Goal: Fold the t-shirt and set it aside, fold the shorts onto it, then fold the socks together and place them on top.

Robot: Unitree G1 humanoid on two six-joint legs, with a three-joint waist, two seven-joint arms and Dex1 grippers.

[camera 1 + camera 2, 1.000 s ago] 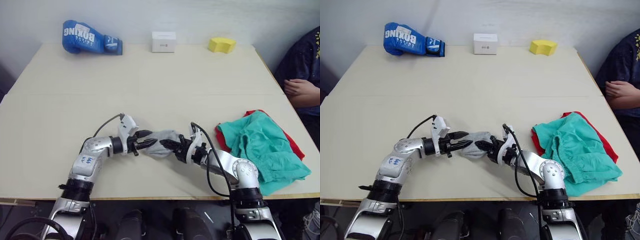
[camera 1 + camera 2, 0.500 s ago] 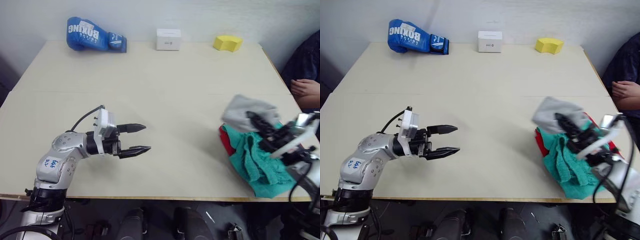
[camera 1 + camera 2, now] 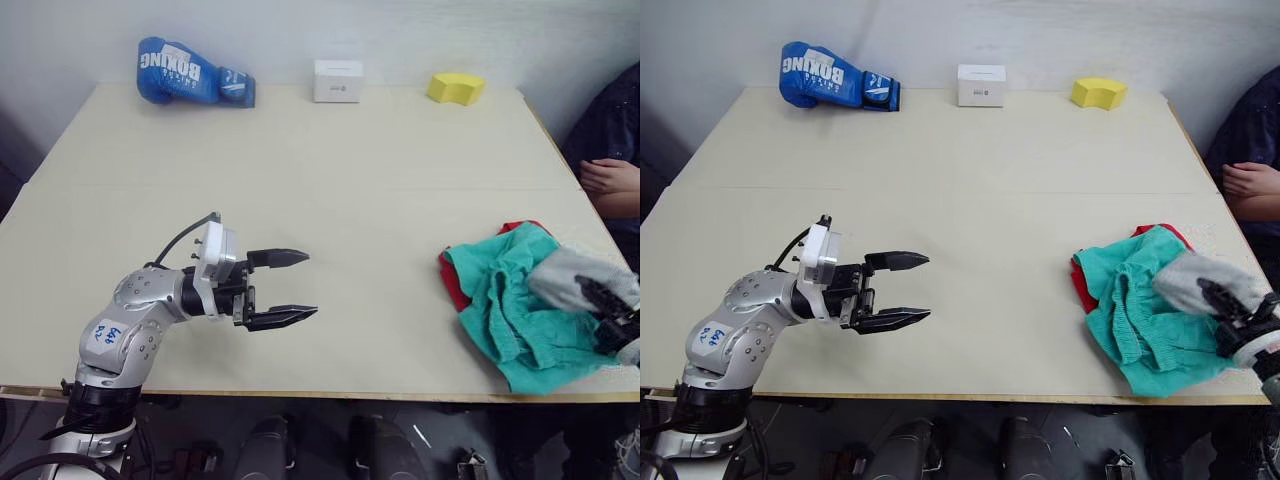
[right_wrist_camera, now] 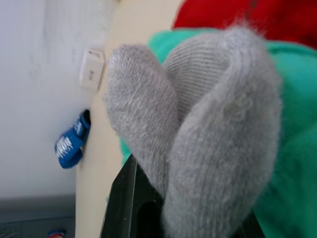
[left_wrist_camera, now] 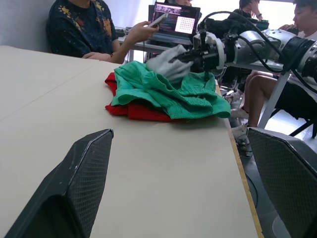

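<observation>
Socks pinched in right tool over shorts, left tool spread

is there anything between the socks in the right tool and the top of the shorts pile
Nothing visible. The right tool holds the socks directly over the shorts, which lie on the t-shirt.

"BOXING" on blue glove

One t-shirt, one shorts (socks bundled).
</observation>
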